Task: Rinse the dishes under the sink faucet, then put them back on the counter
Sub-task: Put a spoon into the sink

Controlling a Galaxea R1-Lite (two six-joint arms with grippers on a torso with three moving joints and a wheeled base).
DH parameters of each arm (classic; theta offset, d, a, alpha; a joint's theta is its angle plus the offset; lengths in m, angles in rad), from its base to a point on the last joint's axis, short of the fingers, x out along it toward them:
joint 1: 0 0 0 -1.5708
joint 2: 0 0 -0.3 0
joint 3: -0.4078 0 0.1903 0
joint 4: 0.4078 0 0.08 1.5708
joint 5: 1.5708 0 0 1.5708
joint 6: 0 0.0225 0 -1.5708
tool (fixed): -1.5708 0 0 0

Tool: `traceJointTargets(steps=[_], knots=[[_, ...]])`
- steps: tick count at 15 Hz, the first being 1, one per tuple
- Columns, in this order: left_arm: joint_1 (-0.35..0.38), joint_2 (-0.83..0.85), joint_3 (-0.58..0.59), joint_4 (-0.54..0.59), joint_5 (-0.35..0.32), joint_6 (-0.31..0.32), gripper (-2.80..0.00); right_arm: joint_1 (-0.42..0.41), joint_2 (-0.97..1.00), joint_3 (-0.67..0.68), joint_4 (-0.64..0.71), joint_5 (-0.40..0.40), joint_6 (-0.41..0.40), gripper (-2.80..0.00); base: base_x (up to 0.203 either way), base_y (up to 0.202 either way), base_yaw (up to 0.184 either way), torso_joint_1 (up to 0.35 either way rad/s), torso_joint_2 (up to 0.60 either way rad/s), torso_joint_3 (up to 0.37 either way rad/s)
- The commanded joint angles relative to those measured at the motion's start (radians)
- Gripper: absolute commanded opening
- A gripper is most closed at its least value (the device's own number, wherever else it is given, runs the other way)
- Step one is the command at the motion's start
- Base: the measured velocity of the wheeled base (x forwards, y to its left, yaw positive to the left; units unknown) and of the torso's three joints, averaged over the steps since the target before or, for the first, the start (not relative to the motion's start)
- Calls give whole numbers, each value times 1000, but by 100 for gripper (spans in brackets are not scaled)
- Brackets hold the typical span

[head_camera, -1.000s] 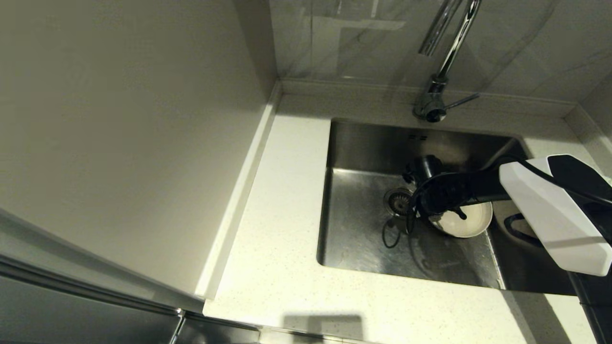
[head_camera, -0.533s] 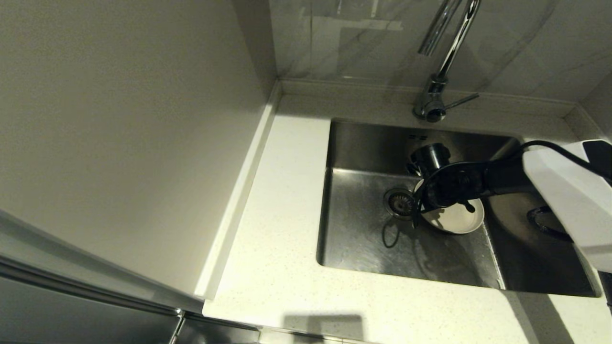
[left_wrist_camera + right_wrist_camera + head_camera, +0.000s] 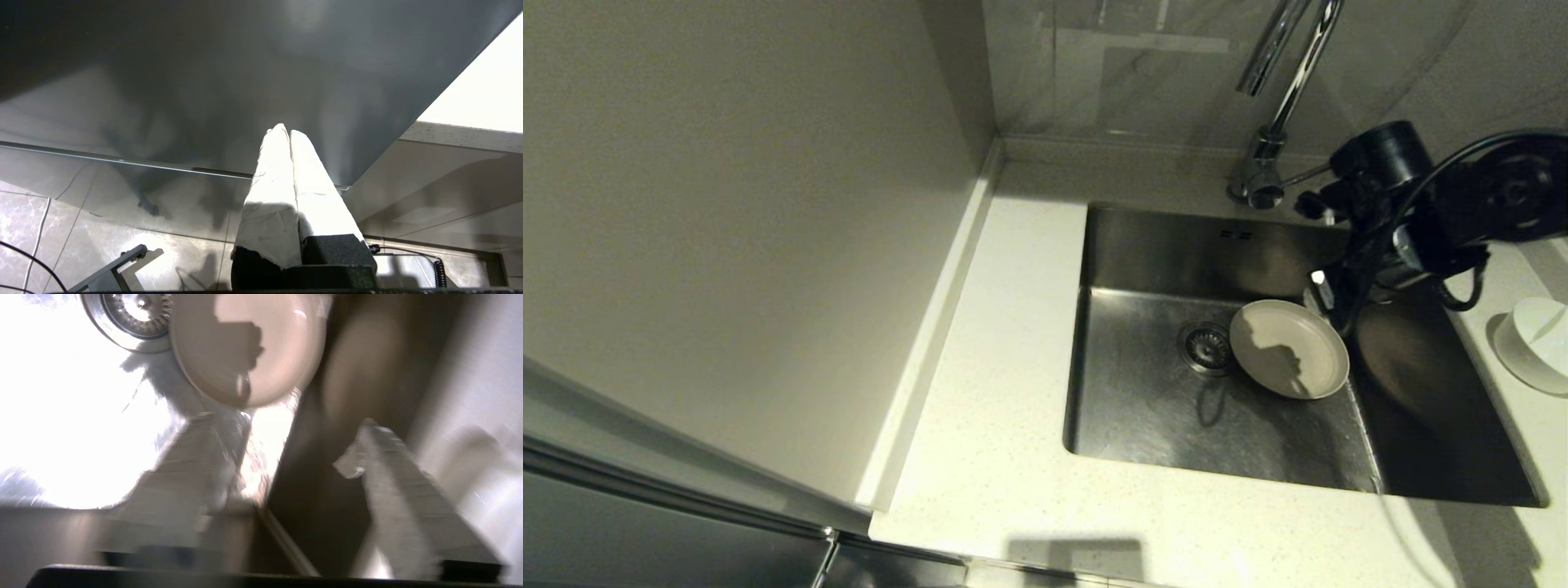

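Plate flat in sink beside drain strainer, right gripper above, spread wide, empty

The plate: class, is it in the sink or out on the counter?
In the sink: the plate lies on the basin floor beside the drain strainer.

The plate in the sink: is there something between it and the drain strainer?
No. In the head view the plate lies directly beside the drain strainer, its rim at the strainer's edge. The right wrist view shows the same.
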Motion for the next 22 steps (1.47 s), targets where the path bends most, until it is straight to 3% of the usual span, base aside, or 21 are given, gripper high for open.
traceJointTargets(steps=[1, 4, 7, 9, 12, 15, 16, 18, 22], knots=[[0, -3, 0, -1, 1, -1, -280, -18, -109, -108, 144, 2, 25, -280, 0, 0, 0, 0, 0, 0], [0, -3, 0, -1, 1, -1, -280, -123, -162, -228, 379, 2, 29, -280, 0, 0, 0, 0, 0, 0], [0, -3, 0, -1, 1, -1, -280, -249, -209, -222, 459, 1, -19, -280, 0, 0, 0, 0, 0, 0], [0, -3, 0, -1, 1, -1, -280, -311, -215, -211, 466, 10, 6, -280, 0, 0, 0, 0, 0, 0], [0, -3, 0, -1, 1, -1, -280, -355, -166, -125, 371, 68, 251, -280, 0, 0, 0, 0, 0, 0], [0, -3, 0, -1, 1, -1, -280, -365, -93, -113, 267, 137, 431, -280, 0, 0, 0, 0, 0, 0], [0, -3, 0, -1, 1, -1, -280, -376, -70, -122, 251, 138, 465, 0, 0, 0, 0, 0, 0, 0], [0, -3, 0, -1, 1, -1, -280, -407, -45, -141, 235, 139, 518, 0, 0, 0, 0, 0, 0, 0], [0, -3, 0, -1, 1, -1, -280, -500, -20, -152, 161, 142, 513, 0, 0, 0, 0, 0, 0, 0]])
